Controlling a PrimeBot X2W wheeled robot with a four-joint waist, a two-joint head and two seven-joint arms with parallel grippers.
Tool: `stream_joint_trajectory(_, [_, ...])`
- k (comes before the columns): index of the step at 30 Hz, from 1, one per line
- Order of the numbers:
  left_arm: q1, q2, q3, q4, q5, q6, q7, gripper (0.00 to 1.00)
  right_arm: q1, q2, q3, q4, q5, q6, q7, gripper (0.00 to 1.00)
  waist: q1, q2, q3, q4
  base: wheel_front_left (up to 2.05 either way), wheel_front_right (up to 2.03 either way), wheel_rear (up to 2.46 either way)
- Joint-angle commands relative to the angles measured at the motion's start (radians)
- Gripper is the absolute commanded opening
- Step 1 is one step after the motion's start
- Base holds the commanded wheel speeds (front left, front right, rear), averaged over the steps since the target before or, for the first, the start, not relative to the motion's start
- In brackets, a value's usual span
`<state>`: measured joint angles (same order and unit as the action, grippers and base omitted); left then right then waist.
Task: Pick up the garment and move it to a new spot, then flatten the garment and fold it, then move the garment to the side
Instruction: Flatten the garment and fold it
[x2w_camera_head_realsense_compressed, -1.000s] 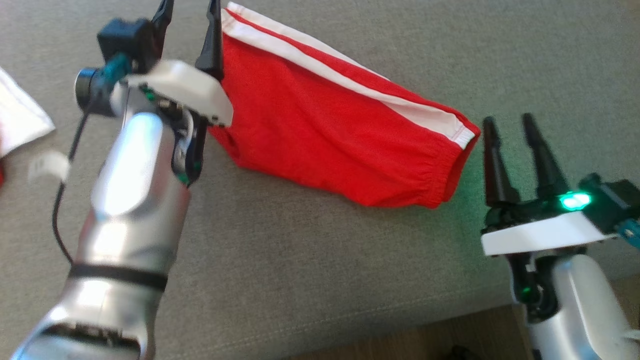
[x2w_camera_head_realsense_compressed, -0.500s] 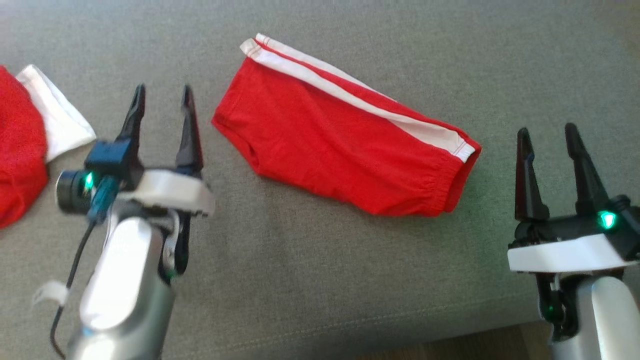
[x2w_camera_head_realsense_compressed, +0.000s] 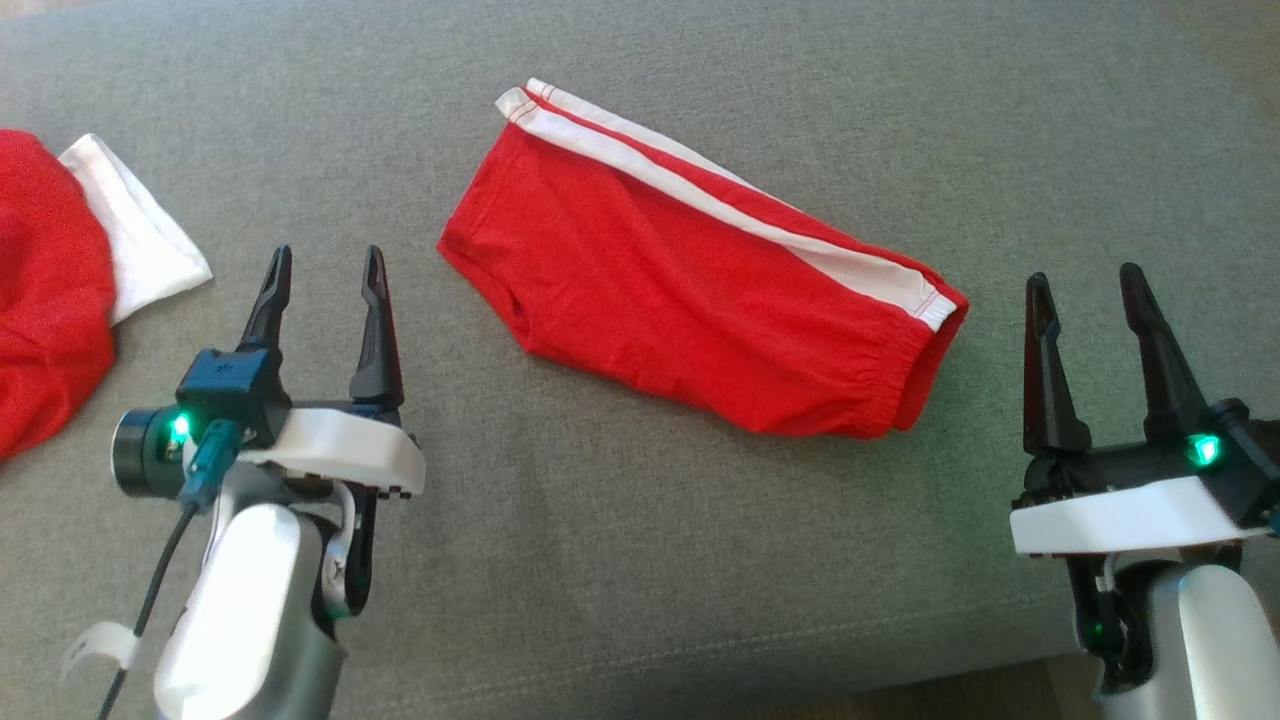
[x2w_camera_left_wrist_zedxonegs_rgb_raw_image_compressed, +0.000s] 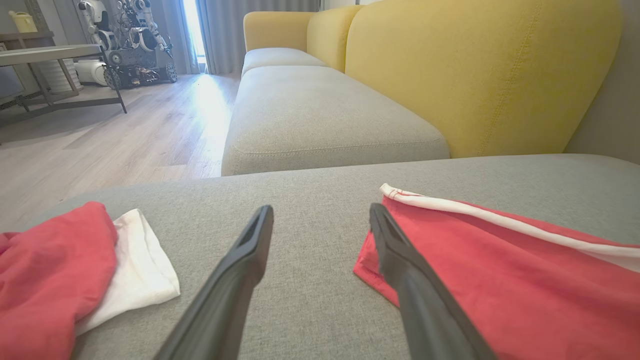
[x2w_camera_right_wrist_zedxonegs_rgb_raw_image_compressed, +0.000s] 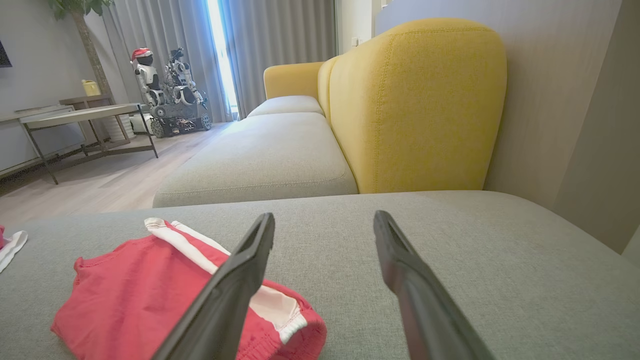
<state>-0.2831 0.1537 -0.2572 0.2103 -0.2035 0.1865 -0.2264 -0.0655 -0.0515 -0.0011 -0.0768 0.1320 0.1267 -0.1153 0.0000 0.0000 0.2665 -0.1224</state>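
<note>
Left claw (x2w_camera_head_realsense_compressed: 328, 255), right claw (x2w_camera_head_realsense_compressed: 1083, 275) spread, two garments (x2w_camera_head_realsense_compressed: 690, 300)

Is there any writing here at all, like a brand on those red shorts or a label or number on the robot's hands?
No text here can be read.
On the red shorts: white side stripes, no word or logo showing.
On the left gripper: a small pale mark low on its wrist, too small to read.
On the white tag at the lower left: blurred, nothing legible.
On the right gripper: a green light, no lettering.
</note>
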Motion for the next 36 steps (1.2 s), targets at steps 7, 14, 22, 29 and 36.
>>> stream_joint_trajectory(7, [-0.028,0.029,0.016,-0.044,0.004,0.007,0.016,1.00,-0.005,-0.002,0.022,-0.031,0.000,0.004,0.007,1.00,0.0000,0.0000,0.004,0.000,0.00,0.00,0.00])
stream_joint_trajectory(14, [-0.069,0.026,-0.002,-0.032,-0.005,-0.015,0.027,1.00,-0.016,-0.001,0.014,-0.034,0.003,0.004,0.011,1.00,0.0000,0.0000,0.025,0.002,0.00,0.00,0.00])
stream_joint_trajectory(22, [-0.251,0.004,-0.049,0.132,-0.040,-0.116,0.090,1.00,-0.048,0.000,0.035,-0.031,0.015,0.004,0.013,1.00,0.0000,0.0000,0.070,-0.017,0.00,0.00,0.00])
stream_joint_trajectory(29, [-0.383,0.003,-0.062,0.358,-0.069,-0.175,0.161,1.00,-0.067,0.001,0.048,-0.007,0.036,0.004,0.004,1.00,0.0000,0.0000,0.102,-0.053,0.00,0.00,0.00])
stream_joint_trajectory(36, [-0.454,-0.007,-0.075,0.513,-0.096,-0.207,0.257,1.00,-0.066,0.001,0.040,0.018,0.066,0.004,-0.007,1.00,0.0000,0.0000,0.107,-0.068,0.00,0.00,0.00])
